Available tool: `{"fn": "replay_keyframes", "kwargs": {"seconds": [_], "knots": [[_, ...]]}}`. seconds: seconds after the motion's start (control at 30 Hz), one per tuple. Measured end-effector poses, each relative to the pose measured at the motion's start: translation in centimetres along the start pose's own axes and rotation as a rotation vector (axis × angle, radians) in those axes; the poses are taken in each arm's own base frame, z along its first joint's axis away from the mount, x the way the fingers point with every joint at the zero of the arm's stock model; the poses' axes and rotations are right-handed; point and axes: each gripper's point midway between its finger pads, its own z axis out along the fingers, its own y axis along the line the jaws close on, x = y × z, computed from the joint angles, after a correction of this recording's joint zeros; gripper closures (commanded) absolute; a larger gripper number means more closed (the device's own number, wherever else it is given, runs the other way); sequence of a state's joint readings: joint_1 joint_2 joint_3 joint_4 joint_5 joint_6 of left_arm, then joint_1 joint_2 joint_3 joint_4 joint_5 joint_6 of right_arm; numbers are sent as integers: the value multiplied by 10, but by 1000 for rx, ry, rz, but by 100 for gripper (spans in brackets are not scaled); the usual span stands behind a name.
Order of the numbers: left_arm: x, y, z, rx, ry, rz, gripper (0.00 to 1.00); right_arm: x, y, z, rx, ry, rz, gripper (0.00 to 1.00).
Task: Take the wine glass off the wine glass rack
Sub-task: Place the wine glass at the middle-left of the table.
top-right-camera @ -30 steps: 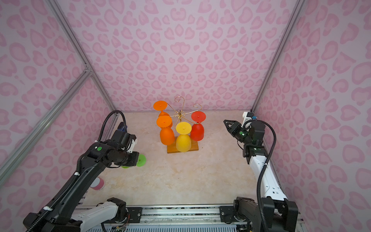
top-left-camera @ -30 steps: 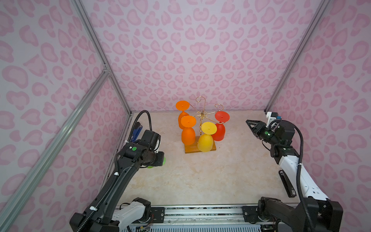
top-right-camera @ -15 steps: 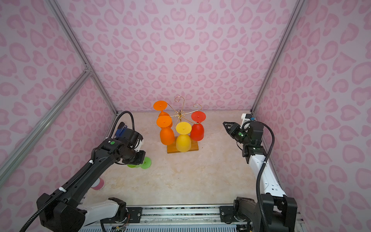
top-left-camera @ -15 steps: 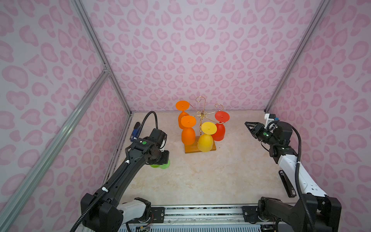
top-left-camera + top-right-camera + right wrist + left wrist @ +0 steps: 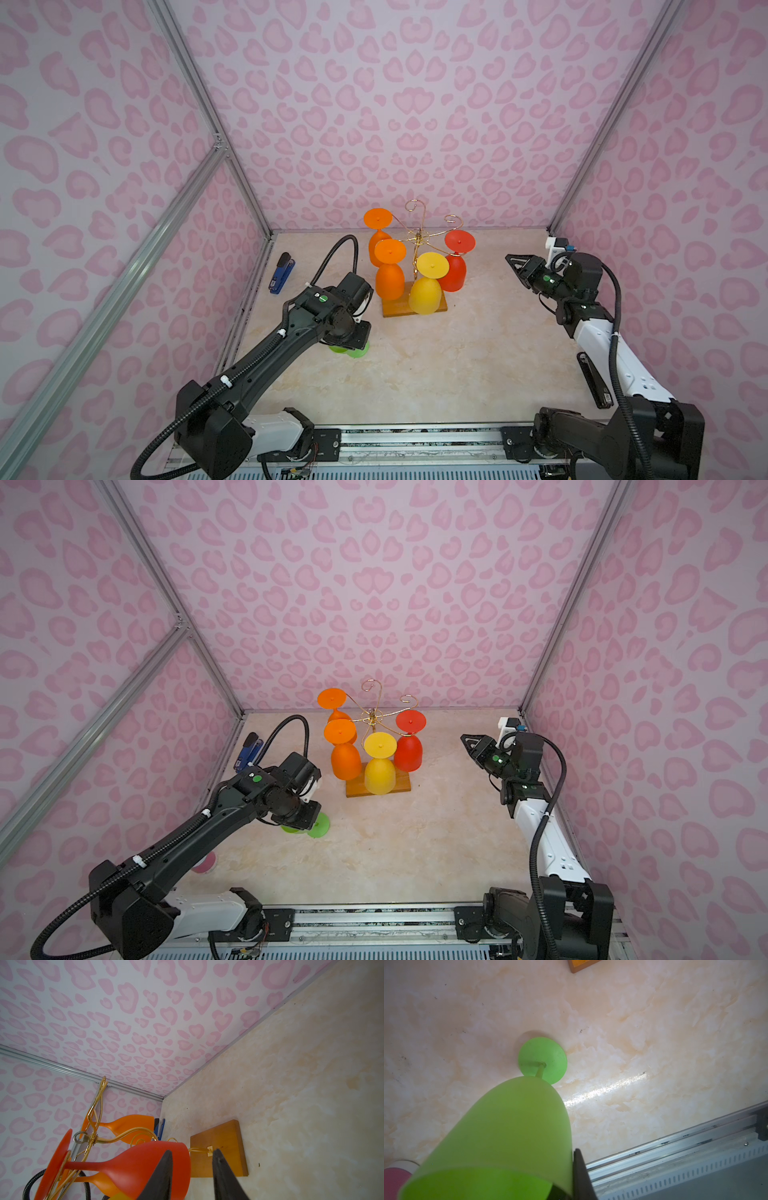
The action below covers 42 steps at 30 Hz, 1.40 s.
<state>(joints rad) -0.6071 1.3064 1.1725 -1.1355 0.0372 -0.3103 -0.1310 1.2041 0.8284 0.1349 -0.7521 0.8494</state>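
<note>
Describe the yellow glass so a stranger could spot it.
Find the gold wire rack on its wooden base, toward the back of the table. Four glasses hang upside down from it; the yellow glass is frontmost, nearest the robot. Its neighbours are two orange glasses and a red glass.

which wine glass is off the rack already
The green wine glass, foot downward, held at its rim by the left claw. The two orange glasses, the yellow glass and the red glass hang upside down on the wine glass rack.

no readable text, brand or number anywhere, white label on the blue stapler [image 5: 281, 272] too small to read
</note>
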Motion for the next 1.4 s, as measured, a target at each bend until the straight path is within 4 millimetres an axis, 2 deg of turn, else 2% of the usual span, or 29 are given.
{"fn": "replay_keyframes", "kwargs": {"seconds": [0.1, 0.27, 0.63, 0.8, 0.97, 1.1, 1.3, 1.4], "knots": [[2, -2, -1, -3, 17, 8, 99, 0, 0, 0, 1, 1, 1, 67], [1, -3, 1, -8, 33, 12, 88, 0, -2, 1, 3, 3, 3, 67], [-8, -6, -3, -7, 29, 31, 50, 1, -2, 1, 4, 4, 2, 67], [-16, -7, -14, -9, -16, 32, 39, 2, -3, 1, 6, 5, 3, 66], [-25, -10, -47, 25, -130, 31, 36, -1, 4, -2, -5, -3, -7, 63], [-27, -12, -85, 57, -240, 23, 35, -7, 21, -9, -42, -25, -25, 58], [-29, -7, -148, 90, -465, 3, 33, -19, 62, -19, -164, -61, -23, 53], [-31, 0, -172, 97, -595, -22, 24, -20, 90, -19, -235, -56, -41, 52]]}}
